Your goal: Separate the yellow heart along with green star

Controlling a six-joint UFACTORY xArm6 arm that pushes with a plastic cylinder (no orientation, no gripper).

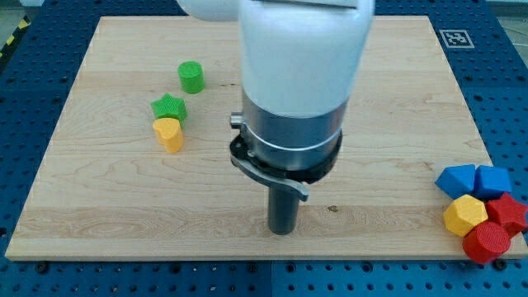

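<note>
Now: my tip [283, 232] sits low in the middle, well apart from all blocks | no claw, just a bare rod, holding nothing | yellow heart [169, 134] touches green star [169, 107] at the view's left, green cylinder [191, 77] near above | risk: a crooked push could shove both together, or bump the cylinder.

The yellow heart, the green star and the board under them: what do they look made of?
Yellow heart: probably plastic, solid even colour, matt with a soft sheen. Green star: the same look, likely the same plastic. Board: pale wood, judging by the grain lines and small knots, smooth and unvarnished-looking. My tip, to the blocks' lower right and apart from them: dark, dull; metal or plastic, cannot tell.
</note>
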